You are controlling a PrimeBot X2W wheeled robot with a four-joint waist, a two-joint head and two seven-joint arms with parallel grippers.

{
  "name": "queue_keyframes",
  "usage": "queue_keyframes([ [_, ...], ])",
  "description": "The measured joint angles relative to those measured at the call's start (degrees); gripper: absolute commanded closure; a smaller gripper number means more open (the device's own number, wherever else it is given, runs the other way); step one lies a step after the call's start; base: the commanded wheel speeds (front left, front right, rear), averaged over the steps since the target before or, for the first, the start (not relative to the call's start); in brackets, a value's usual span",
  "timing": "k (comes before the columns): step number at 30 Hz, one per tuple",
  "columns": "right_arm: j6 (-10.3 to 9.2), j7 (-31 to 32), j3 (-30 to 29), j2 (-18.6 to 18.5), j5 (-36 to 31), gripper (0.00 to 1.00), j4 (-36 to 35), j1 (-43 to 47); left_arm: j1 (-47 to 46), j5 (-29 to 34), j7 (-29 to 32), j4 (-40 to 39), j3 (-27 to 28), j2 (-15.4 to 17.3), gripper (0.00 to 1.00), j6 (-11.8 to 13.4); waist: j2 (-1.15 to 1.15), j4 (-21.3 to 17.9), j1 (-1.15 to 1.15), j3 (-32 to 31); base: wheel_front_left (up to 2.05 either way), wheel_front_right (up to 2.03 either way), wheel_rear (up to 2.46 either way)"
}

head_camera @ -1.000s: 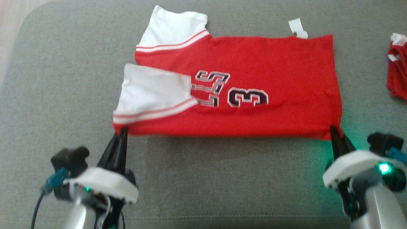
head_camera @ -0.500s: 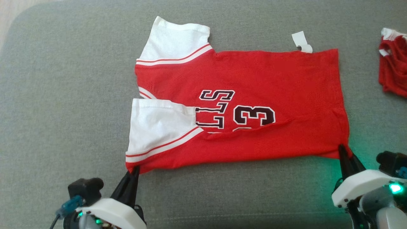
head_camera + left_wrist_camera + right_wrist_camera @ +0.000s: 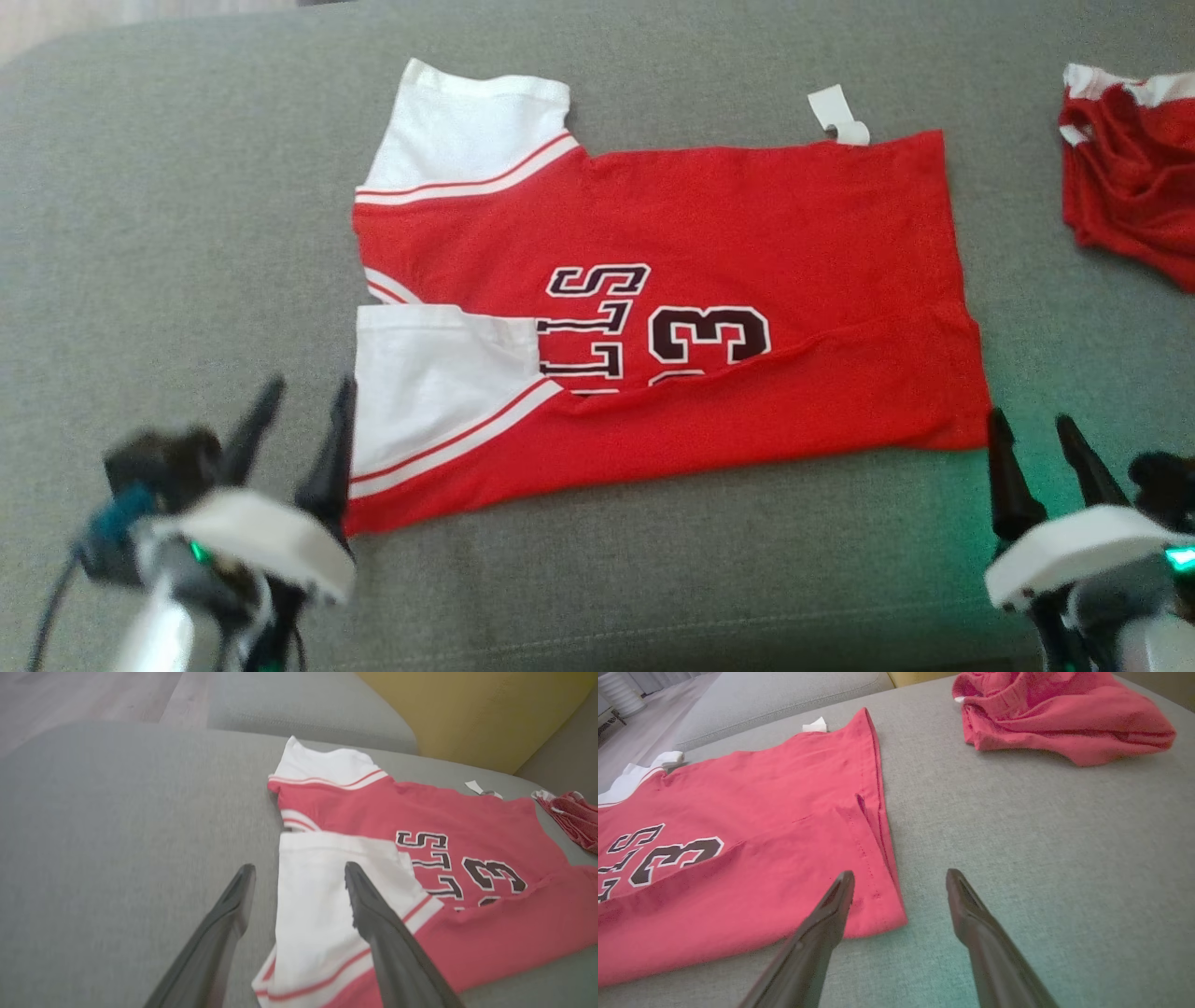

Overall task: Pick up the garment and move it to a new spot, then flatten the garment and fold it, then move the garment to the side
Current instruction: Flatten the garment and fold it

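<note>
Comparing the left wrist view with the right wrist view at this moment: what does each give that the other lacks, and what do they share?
Left wrist: the left hand, open, at the edge of the folded-over white sleeve. Right wrist: the right hand, open, by the hem's side slit. Shared: the red jersey lying flat, its white tag, the red mesh garment, the grey cushion.

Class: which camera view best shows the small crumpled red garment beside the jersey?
The right wrist view: the small red garment shows nearly whole there. The head view cuts it at the edge; the left wrist view catches a corner.
</note>
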Motion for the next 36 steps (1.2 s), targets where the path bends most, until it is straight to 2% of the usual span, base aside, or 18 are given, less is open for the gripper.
queue_keyframes([
  [4,0.00,-0.4,2.9,0.0,-0.2,0.00,-0.9,-3.6,-8.6,1.6,3.1,0.2,0.3,3.5,0.00,-1.2,0.00,-0.8,0.00,1.5,0.00,0.00,0.00],
  [9,0.00,-1.1,6.5,0.0,-1.0,0.00,-1.5,-9.9,-21.6,1.9,9.1,3.1,-0.2,7.8,0.00,-5.6,0.00,-1.9,0.00,4.7,0.00,0.00,0.00],
  [14,0.00,-2.0,9.9,-0.1,-1.1,0.00,-0.7,-15.2,-34.1,0.7,16.4,8.6,-1.9,11.2,0.00,-8.1,0.00,-3.3,0.01,8.9,0.00,0.00,0.00],
  [19,0.00,-3.4,13.8,-0.1,-1.1,0.00,0.3,-20.9,-44.1,-0.5,21.8,14.0,-3.8,13.4,0.00,-8.9,0.00,-5.4,0.02,13.3,0.00,0.00,0.00],
  [23,0.00,-4.4,16.0,-0.1,-1.0,0.00,1.1,-24.6,-49.5,-1.2,23.6,18.4,-4.0,13.7,0.00,-9.0,0.00,-7.5,0.02,16.3,0.00,0.00,0.00],
  [29,0.00,-5.7,17.9,-0.2,-1.0,0.00,2.2,-26.8,-53.5,-1.2,25.2,23.4,-4.6,14.0,0.00,-9.0,0.00,-10.2,0.01,18.9,0.00,0.00,0.00],
  [36,0.00,-6.5,19.2,-0.2,-1.0,0.00,2.6,-28.9,-56.0,-0.6,26.2,28.2,-5.0,15.9,0.00,-8.4,-0.01,-13.2,0.01,21.1,0.00,0.00,0.00],
])
